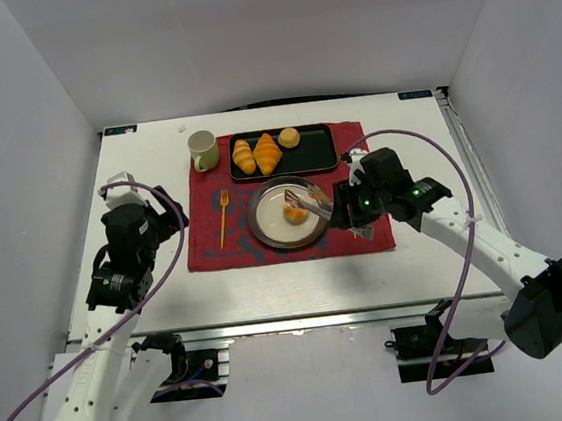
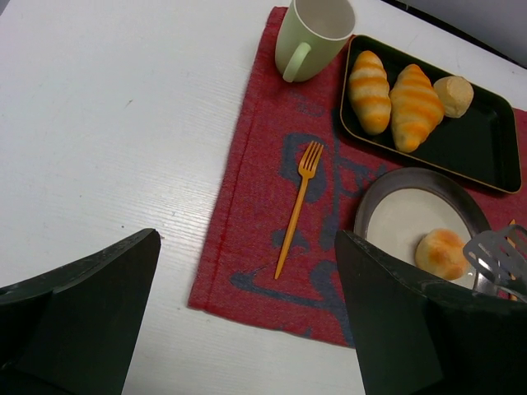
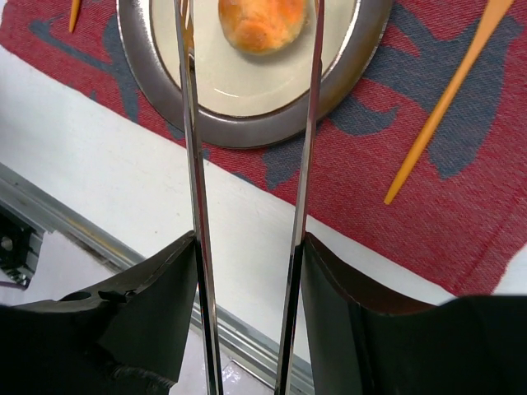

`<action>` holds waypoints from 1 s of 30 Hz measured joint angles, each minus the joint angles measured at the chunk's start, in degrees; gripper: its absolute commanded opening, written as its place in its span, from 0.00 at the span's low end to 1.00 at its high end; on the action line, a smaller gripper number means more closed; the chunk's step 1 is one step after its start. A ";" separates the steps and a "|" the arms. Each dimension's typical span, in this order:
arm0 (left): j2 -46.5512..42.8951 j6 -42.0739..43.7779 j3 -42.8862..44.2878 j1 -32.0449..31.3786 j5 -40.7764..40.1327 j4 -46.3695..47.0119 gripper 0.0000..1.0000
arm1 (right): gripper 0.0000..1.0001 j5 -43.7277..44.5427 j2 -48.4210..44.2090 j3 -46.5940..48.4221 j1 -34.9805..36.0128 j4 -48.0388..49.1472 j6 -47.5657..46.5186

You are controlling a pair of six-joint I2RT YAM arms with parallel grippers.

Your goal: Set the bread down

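The bread [image 1: 294,212] [image 2: 440,253] [image 3: 262,23], a small glossy golden-orange bun, lies on the round metal-rimmed plate [image 1: 263,234] [image 2: 395,222] [image 3: 247,90]. My right gripper [image 1: 347,214] [image 3: 247,247] is shut on a pair of metal tongs [image 1: 313,204] [image 2: 494,251] [image 3: 189,164]. The tong arms stand spread, one on each side of the bun; I cannot tell whether they touch it. My left gripper [image 1: 171,217] [image 2: 247,239] hovers open over the white table left of the mat with nothing between its fingers.
A red mat [image 1: 204,239] [image 2: 255,164] lies under the plate. Behind it a black tray [image 1: 320,151] [image 2: 478,148] holds two croissants [image 1: 255,155] [image 2: 391,99] and a paler bun [image 1: 289,137] [image 2: 454,95]. A green cup [image 1: 203,150] [image 2: 313,33] and an orange fork [image 1: 224,219] [image 2: 296,206] are to the left.
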 measured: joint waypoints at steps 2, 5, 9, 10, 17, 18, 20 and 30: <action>0.00 0.02 0.39 0.00 0.00 -0.02 0.98 | 0.56 1.44 -0.39 0.35 0.00 -0.66 0.02; 0.00 0.02 1.01 0.00 0.00 -0.02 0.98 | 0.55 5.79 -1.46 0.57 0.04 -1.70 0.37; 0.00 0.07 1.64 0.00 0.00 -0.13 0.98 | 0.54 15.43 -4.02 0.98 -0.04 -4.15 1.99; 0.00 0.11 1.77 0.00 0.00 -0.13 0.98 | 0.54 17.86 -4.59 1.31 -0.28 -4.70 2.47; 0.00 0.15 2.32 0.00 0.33 -0.31 0.98 | 0.54 27.87 -5.53 1.29 -13.05 -3.52 1.86; 0.00 0.15 2.32 0.00 0.39 -0.35 0.98 | 0.54 27.89 -4.83 0.92 -16.33 -2.60 1.33; 0.00 0.15 2.32 0.00 0.57 -0.35 0.98 | 0.54 28.26 -2.32 0.33 -21.66 -0.94 0.46; -0.07 -0.09 2.23 -0.02 1.99 -0.07 0.98 | 0.57 22.25 16.74 0.33 -28.28 7.13 -3.45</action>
